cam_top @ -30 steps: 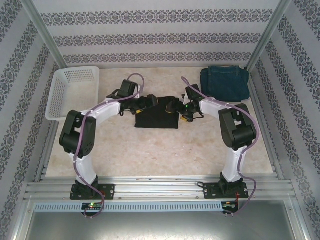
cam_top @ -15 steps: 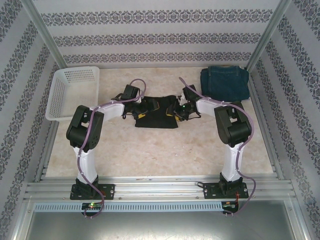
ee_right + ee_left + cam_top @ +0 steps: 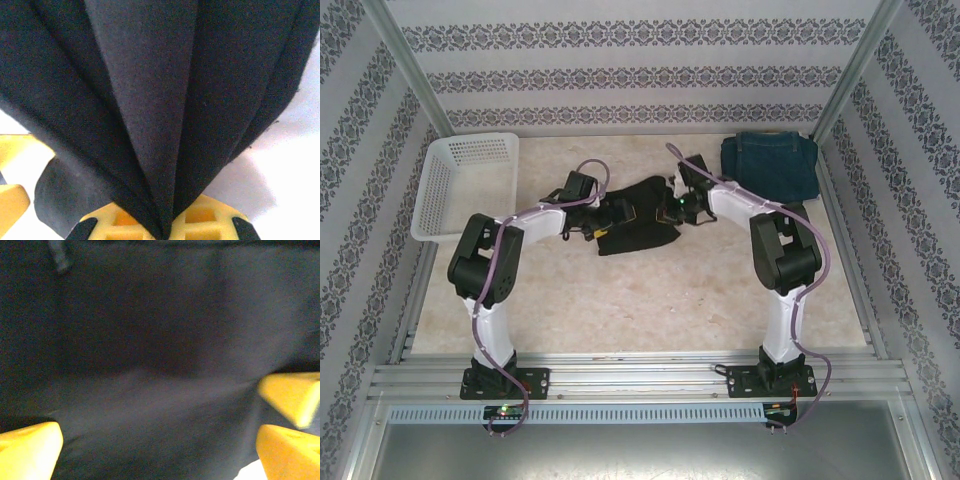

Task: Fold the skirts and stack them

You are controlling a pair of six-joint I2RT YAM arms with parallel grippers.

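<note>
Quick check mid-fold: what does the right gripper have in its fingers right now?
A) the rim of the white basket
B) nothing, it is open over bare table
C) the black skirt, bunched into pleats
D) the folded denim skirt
C: in the right wrist view the black skirt gathers into pleats that converge between the yellow fingers of the right gripper, while the denim skirt lies folded at the far right corner.

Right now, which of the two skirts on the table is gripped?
The black skirt in the middle: the right gripper is pinched shut on its gathered folds. The blue denim skirt lies folded at the far right corner, with no gripper on it.
</note>
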